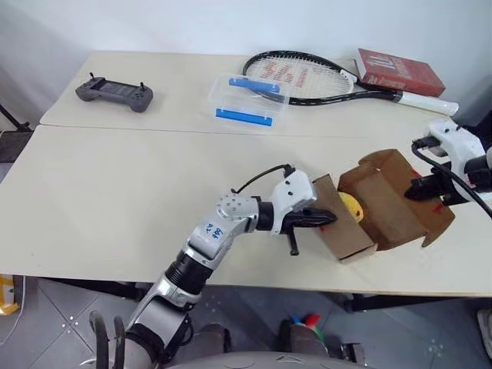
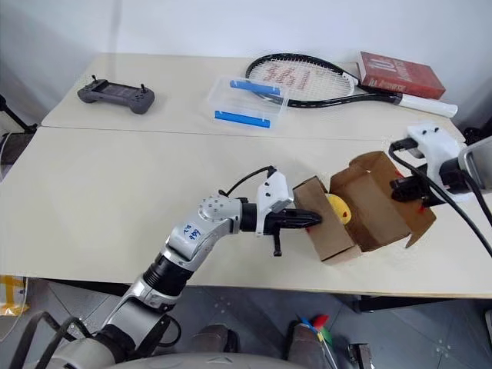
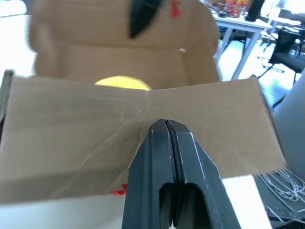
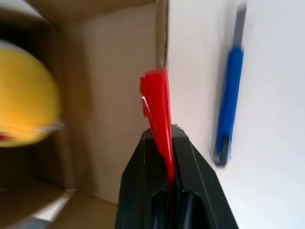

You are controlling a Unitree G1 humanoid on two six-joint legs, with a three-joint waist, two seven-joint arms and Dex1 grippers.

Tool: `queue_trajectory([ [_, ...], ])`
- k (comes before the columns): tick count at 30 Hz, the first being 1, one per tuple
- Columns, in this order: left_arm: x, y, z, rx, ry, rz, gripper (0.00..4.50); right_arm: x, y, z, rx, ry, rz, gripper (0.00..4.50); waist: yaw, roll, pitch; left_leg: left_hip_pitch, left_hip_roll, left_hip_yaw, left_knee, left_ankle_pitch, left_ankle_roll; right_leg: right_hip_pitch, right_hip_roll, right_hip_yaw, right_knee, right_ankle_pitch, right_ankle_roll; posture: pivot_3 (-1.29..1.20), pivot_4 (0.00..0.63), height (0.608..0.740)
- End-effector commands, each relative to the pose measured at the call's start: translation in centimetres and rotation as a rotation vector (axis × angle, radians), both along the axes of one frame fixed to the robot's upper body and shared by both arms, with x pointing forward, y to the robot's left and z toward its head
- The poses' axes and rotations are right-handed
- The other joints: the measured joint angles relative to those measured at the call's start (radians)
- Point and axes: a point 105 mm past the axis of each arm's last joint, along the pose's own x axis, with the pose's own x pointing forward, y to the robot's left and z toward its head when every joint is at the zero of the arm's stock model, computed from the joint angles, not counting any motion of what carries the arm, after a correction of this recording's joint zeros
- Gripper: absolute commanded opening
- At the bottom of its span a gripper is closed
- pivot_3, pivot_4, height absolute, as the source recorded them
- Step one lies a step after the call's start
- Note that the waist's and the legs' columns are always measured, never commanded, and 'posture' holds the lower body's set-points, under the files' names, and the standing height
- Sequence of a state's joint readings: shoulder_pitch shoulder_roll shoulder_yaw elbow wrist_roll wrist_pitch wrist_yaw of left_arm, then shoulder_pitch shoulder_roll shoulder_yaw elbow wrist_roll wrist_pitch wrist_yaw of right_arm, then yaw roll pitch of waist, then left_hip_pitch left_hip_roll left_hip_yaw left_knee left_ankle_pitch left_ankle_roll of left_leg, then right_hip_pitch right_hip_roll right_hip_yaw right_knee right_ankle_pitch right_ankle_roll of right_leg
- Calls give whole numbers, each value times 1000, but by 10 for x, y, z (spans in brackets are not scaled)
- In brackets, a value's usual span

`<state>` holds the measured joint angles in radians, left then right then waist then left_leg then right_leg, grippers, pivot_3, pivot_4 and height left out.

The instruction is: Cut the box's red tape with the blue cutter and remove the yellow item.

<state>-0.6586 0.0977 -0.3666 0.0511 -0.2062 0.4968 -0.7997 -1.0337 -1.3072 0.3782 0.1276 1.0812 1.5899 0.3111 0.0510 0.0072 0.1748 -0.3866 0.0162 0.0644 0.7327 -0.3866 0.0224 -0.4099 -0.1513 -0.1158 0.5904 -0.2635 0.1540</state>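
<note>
a: near the front edge of the pale table (image 1: 115, 207), right of centre, a small brown corrugated cardboard box (image 1: 384, 204); inside it, a small round yellow ball (image 1: 350, 205).

b: left of the box, the left gripper (image 1: 327, 218); right of it, the right gripper (image 1: 430, 192).

a: at the back, left to right: grey handheld controller (image 1: 114, 92), clear plastic container with blue clips (image 1: 247, 100), black-framed racket (image 1: 323, 79), red hardcover book (image 1: 400, 71).
</note>
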Motion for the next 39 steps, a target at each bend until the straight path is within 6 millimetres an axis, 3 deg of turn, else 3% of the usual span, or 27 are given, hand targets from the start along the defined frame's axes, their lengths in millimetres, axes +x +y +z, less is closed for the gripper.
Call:
queue_trajectory([
  [1, 10, 16, -24, 71, 74, 97, 0, 1, 8, 0, 45, -7, 39, 25, -1, 0, 0, 0, 0, 0, 1, 0, 0, 0, 0, 0, 0, 0, 0, 0, 150, 740],
  [17, 21, 48, -10, 41, 67, 228, 0, 3, 61, -16, 207, -27, 216, 25, -4, 0, 0, -2, 0, 1, -2, 2, 0, -3, 0, -1, 0, 4, 0, 0, 150, 740],
  [27, 26, 61, -6, 46, 88, 252, 0, 3, 53, -27, 187, -51, 160, 25, -4, 0, 0, -2, 0, 1, -2, 2, 0, -3, 0, -1, 0, 4, 0, 0, 150, 740],
  [32, 28, 78, 3, 32, 108, 287, 1450, -4, 61, -9, 313, -137, 213, 1658, -4, 0, 0, -2, 0, 1, -2, 2, 0, -3, 0, -1, 0, 4, 0, 0, 150, 740],
  [34, 26, 92, 8, 31, 117, 295, 2048, -9, 53, -1, 299, -189, 209, 2355, -5, 0, 0, -2, 0, 1, -3, 2, 0, -4, 0, -1, 0, 4, 0, 0, 150, 740],
  [39, -2, 152, 34, -31, 143, 188, 3561, -23, 34, 47, 361, -579, 385, 4105, -6, 0, 1, -1, 0, 1, -5, 2, -1, -4, 1, -1, 0, 4, 0, 0, 150, 740],
])
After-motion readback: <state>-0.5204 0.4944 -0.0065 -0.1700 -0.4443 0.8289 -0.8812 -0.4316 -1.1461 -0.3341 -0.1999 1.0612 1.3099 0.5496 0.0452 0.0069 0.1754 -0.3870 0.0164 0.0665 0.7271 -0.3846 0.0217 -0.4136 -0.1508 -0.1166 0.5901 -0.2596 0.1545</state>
